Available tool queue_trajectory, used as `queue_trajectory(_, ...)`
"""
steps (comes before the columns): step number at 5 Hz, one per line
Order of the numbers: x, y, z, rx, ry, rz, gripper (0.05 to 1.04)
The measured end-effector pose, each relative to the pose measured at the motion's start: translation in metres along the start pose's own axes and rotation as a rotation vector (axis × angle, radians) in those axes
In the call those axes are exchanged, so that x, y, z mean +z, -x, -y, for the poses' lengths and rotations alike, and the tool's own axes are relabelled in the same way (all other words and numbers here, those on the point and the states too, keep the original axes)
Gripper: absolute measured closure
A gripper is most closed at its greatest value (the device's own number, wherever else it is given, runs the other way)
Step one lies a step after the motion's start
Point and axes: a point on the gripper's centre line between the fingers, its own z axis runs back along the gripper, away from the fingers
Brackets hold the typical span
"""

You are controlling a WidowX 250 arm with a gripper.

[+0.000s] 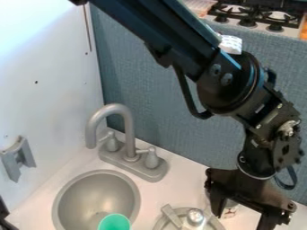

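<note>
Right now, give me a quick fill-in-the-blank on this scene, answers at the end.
The cup at the picture's bottom edge is ____ in colour. A curved gray ____ stands behind the round sink. The gripper hangs at the picture's lower ____. Its two fingers are spread ____.

Missing words, in order: green; faucet; right; apart.

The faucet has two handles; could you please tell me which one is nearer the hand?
The picture's right-hand handle, between spout and hand; the other handle stands on the spout's far side, toward the white wall.
</note>
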Motion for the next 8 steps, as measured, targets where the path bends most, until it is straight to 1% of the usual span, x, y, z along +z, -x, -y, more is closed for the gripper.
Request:
queue_trajectory(1,-0.011,0.005,-0.003,0.001,-0.02,-0.033,0.083)
queue_trajectory(2,-0.018,-0.017,-0.017,0.042,-0.034,0.001,0.083)
queue_trajectory(3,-0.027,-0.037,-0.038,0.103,-0.054,0.026,0.083)
queue_trajectory(4,-0.038,-0.054,-0.051,0.086,-0.061,0.025,0.083)
queue_trajectory(5,-0.063,-0.07,-0.072,0.06,-0.023,0.007,0.083)
queue_trajectory(6,-0.075,-0.082,-0.075,0.055,0.001,0.001,0.083)
queue_trajectory(7,-0.084,-0.086,-0.075,0.043,0.001,-0.001,0.083)
queue_trajectory(8,-0.1,-0.09,-0.084,0.06,0.022,-0.004,0.083)
